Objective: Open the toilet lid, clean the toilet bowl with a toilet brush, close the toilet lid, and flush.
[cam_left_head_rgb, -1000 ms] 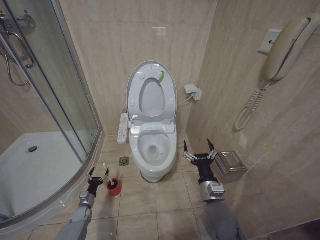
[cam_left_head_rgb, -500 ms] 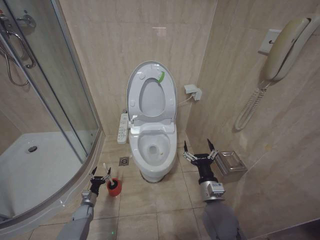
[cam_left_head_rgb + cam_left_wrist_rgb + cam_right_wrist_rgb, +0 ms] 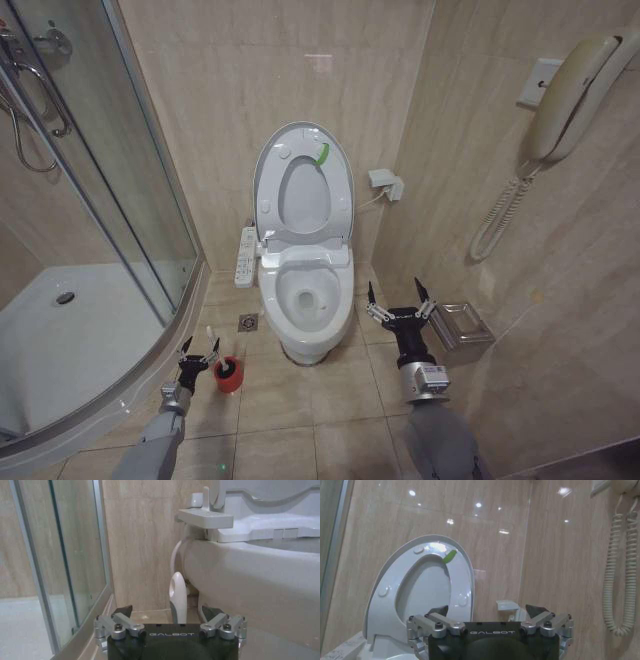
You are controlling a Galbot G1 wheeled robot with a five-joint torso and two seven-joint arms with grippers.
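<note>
Risk first: the left gripper (image 3: 199, 351), low at the near left beside the shower's curved glass, has its fingers spread on either side of the toilet brush (image 3: 209, 336) handle without yet touching it. A grasp that closes off-centre would, I judge, knock the thin white stick sideways or tip the small red cup holder (image 3: 229, 375) on the tiles, since the cup looks light and stands free. Lifting at a slant could also drag the bristle head against the cup's rim and pull the cup along.

From the left wrist view the handle (image 3: 178, 597) stands upright between the open fingers, with the toilet bowl (image 3: 250, 581) just to one side, so a wide swing could strike the ceramic.

The red cup holds the dark bristle head of the brush. The toilet bowl (image 3: 305, 300) has a little water at its bottom and a small brownish spot of dirt. The toilet lid (image 3: 303, 185) is already raised against the far wall, the seat up with it. The right gripper (image 3: 398, 304) hangs idle to the bowl's right, fingers spread, near a small metal box (image 3: 463, 330) on the wall.
</note>
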